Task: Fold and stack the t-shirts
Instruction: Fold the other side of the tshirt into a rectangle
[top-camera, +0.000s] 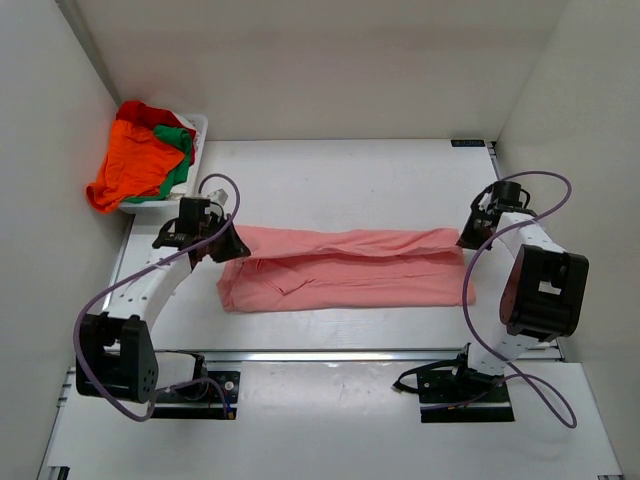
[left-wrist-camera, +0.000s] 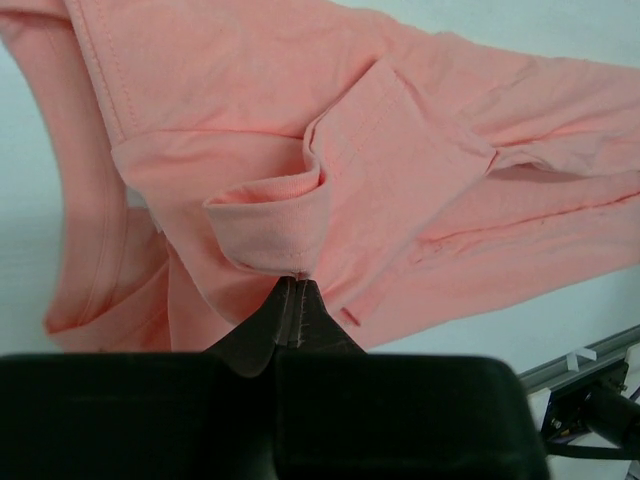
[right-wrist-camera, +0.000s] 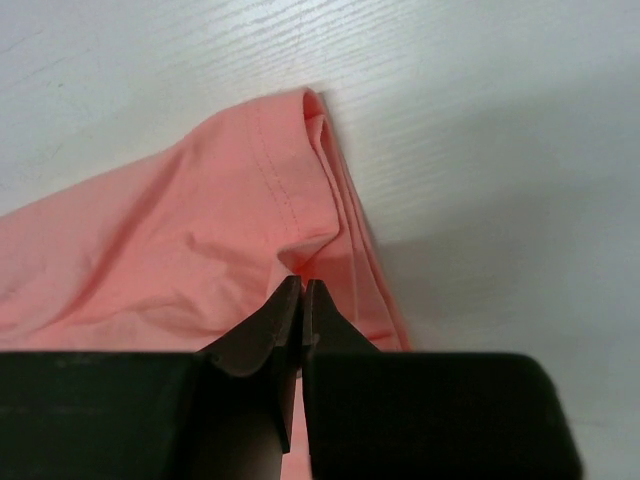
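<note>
A salmon pink t-shirt (top-camera: 345, 268) lies stretched left to right across the table's middle, folded lengthwise. My left gripper (top-camera: 236, 247) is shut on its left end; the left wrist view shows the closed tips (left-wrist-camera: 292, 281) pinching a sleeve hem of the pink cloth (left-wrist-camera: 400, 170). My right gripper (top-camera: 466, 239) is shut on the shirt's right end; the right wrist view shows the tips (right-wrist-camera: 302, 284) closed on a fold of the pink cloth (right-wrist-camera: 180, 250). Orange (top-camera: 132, 163), green (top-camera: 178, 150) and red (top-camera: 150, 112) t-shirts lie heaped at the far left.
The heap sits in a white basket (top-camera: 196, 126) at the far left corner, the orange cloth hanging over its edge. White walls enclose the table on the left, back and right. Purple cables (top-camera: 530, 180) loop from both arms.
</note>
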